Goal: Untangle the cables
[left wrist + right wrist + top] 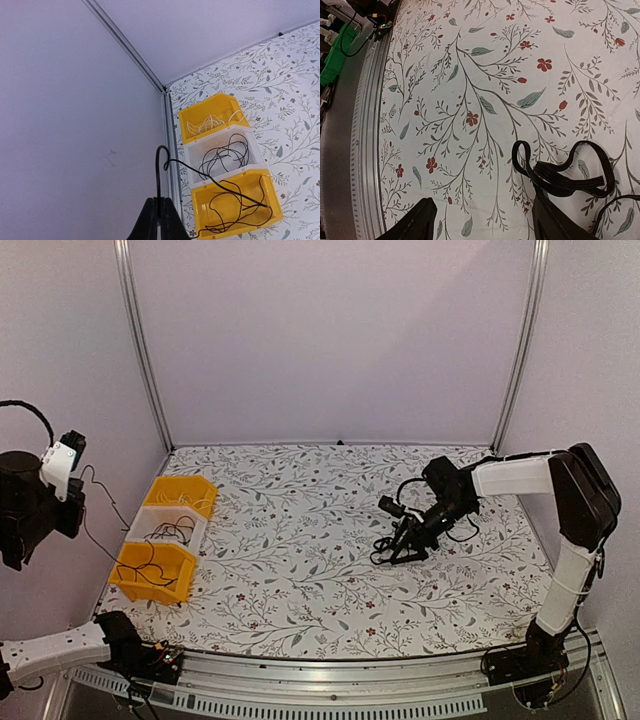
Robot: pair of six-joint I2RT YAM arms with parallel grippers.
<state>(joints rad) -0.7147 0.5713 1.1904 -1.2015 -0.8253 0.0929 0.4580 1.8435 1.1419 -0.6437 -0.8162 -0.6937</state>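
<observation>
Right pincer (pixel 485 222) stands wide at the looped bundle of thin black cables (pixel 565 177) on the floral-printed table (pixel 485 75). Pale lilac walls (pixel 330 340) surround it. The left wrist view shows the left pincer (pixel 160 220) clamped on a black wire (pixel 158 170) running into a yellow plastic bin (pixel 202 210).

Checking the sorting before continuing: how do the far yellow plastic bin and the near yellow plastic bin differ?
The far yellow plastic bin holds pale whitish wire; the near yellow plastic bin holds thin black wire. That black wire runs up to the shut left gripper; nothing leads out of the far bin. Both are open-topped, flanking the white bin.
</observation>
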